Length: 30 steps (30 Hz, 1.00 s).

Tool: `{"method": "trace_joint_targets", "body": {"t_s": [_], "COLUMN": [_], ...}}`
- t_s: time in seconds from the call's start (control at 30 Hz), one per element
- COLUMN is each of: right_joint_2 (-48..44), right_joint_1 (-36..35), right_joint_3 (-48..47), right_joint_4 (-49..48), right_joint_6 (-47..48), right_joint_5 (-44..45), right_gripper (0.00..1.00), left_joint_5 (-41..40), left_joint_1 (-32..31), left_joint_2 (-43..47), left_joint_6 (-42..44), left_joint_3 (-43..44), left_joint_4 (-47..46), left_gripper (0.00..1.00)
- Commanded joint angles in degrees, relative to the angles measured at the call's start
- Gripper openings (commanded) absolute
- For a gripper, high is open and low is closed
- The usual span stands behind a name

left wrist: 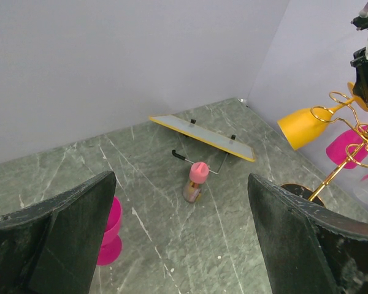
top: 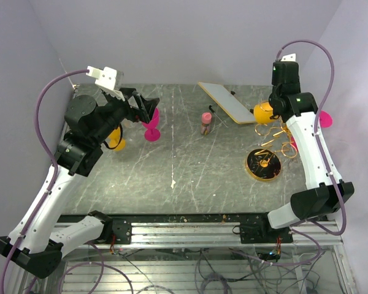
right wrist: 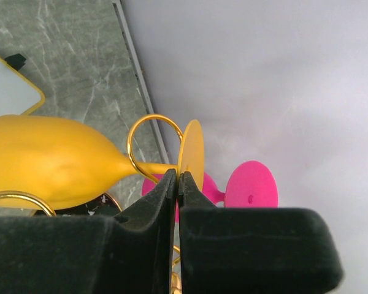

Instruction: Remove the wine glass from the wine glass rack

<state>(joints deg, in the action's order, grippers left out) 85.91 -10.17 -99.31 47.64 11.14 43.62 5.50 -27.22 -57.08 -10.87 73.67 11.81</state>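
Right gripper (right wrist: 178, 180) pinches yellow wine glass (right wrist: 49, 160) by its foot; stem lies sideways through wine glass rack (right wrist: 150, 116) loop, bowl leftward. Left gripper (left wrist: 181, 202) spread, farther.

Wine glasses in all: four.
Yellow wine glasses: two, the rack yellow glass (top: 264, 113) and the left yellow glass (top: 116, 142), which is partly hidden by an arm.
Pink wine glasses: two, the rack pink glass (left wrist: 346, 147) and the left pink glass (top: 152, 131) on the tabletop (top: 190, 177).
Glasses on the rack: two.
Glasses on the tabletop: two.
Wine glass rack (top: 262, 164): one.
White board (top: 224, 101) with yellow edge: one.
Small bottle (top: 206, 122) with pink cap: one.
Robot arms: two, the left arm (top: 49, 190) and the right arm (top: 310, 147).
Hands: two, the left hand (left wrist: 181, 184) and the right hand (right wrist: 178, 177).
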Motion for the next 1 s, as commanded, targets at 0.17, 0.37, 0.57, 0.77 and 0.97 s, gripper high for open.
{"method": "trace_joint_targets", "body": {"t_s": [0.17,0.37,0.57,0.77,0.97], "right_joint_2": [-4.27,-3.76,-4.35,-4.69,-5.11], "right_joint_1": [-0.36,-0.49,-1.31,-4.01,-4.34], "right_joint_3": [4.81,4.8,6.45,8.79,9.69], "right_joint_4": [-3.59,-4.05,-4.53,-5.5,-5.63], "right_joint_6": [1.22,2.88,4.11,7.3,7.6], "right_joint_5": [4.44,5.86,4.82,6.89,9.11], "right_gripper": [0.0,0.0,0.0,0.0,0.0], "left_joint_5": [-0.5,-0.6,-0.33,-0.33,-0.28], "left_joint_1": [-0.54,-0.63,-0.64,-0.85,-1.08], "left_joint_2": [0.28,0.02,-0.28,-0.52,-0.92], "left_joint_6": [0.28,0.3,0.07,0.11,0.03], "left_joint_3": [-0.52,-0.64,-0.73,-0.72,-0.85], "left_joint_4": [-2.41,-2.58,-2.74,-2.75,-2.83], "left_gripper": [0.99,0.99,0.99,0.99,0.99]}}
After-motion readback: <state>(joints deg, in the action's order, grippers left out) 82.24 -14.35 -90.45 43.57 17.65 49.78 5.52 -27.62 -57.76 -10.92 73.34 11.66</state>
